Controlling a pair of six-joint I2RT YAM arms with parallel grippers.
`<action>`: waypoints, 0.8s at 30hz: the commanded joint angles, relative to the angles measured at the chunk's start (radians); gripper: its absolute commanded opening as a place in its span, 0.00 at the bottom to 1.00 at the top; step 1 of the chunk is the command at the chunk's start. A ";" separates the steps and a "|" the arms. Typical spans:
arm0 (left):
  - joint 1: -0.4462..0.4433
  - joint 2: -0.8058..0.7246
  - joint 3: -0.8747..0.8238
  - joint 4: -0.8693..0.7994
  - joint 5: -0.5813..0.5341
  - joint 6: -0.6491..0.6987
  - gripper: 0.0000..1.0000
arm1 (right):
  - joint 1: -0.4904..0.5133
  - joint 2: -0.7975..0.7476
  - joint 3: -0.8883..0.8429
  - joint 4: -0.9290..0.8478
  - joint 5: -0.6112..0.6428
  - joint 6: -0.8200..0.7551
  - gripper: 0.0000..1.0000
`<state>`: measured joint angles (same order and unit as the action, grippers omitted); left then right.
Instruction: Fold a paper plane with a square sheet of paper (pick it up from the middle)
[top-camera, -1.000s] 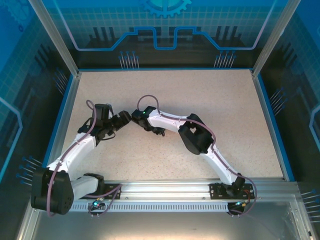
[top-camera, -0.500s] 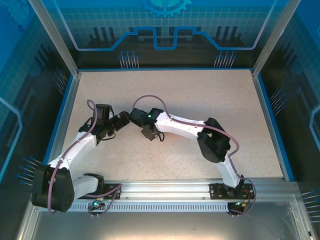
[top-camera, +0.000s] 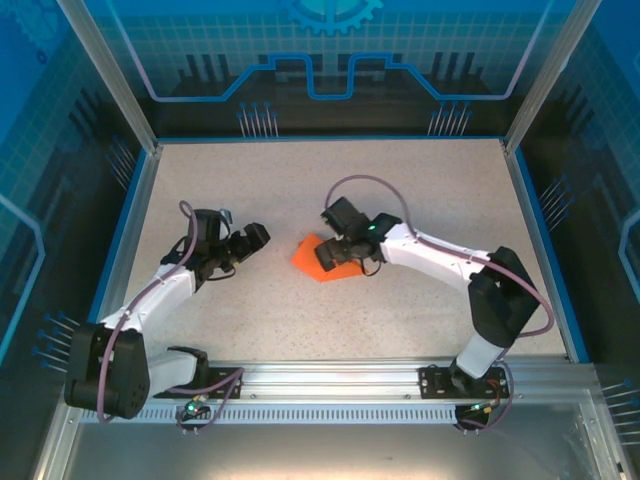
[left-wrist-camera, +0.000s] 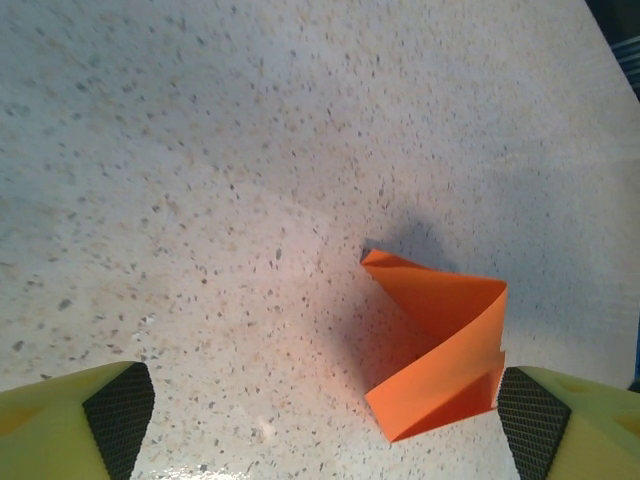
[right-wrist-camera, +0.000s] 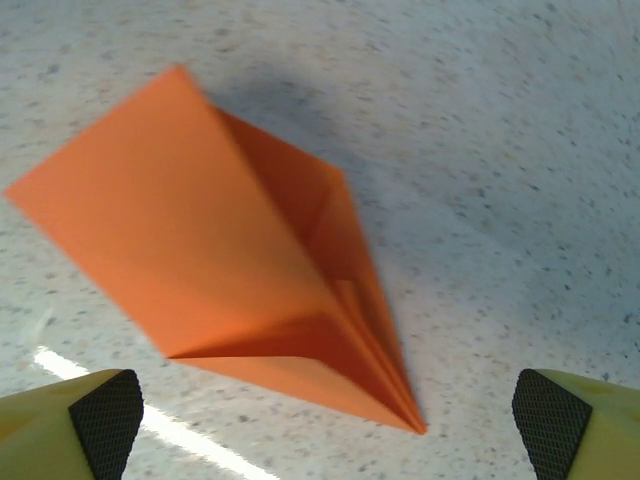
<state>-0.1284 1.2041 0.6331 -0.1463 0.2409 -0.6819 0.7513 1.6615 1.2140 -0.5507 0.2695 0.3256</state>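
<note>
Where the paper plane (top-camera: 310, 260) lies, table (top-camera: 400, 190) surrounds its edges.

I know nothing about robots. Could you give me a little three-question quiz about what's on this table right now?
1. True or false: the paper plane lies on the table, and neither gripper grips it.
2. From above, which is closer to the plane? A) the left gripper B) the right gripper
3. Fill in: in the wrist views, both grippers are ___ (open or shut).
Key: 1 true; 2 B; 3 open.
</note>
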 joint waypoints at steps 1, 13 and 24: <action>-0.026 0.024 -0.028 0.070 0.078 -0.018 0.95 | -0.076 -0.045 -0.081 0.104 -0.203 -0.061 0.98; -0.111 0.091 -0.042 0.136 0.092 -0.042 0.97 | -0.214 0.054 -0.131 0.128 -0.438 -0.259 0.69; -0.137 0.110 -0.056 0.150 0.095 -0.060 0.98 | -0.243 0.182 -0.067 0.148 -0.469 -0.262 0.55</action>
<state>-0.2539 1.3048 0.5907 -0.0158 0.3122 -0.7296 0.5343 1.8244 1.1183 -0.4232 -0.1444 0.0685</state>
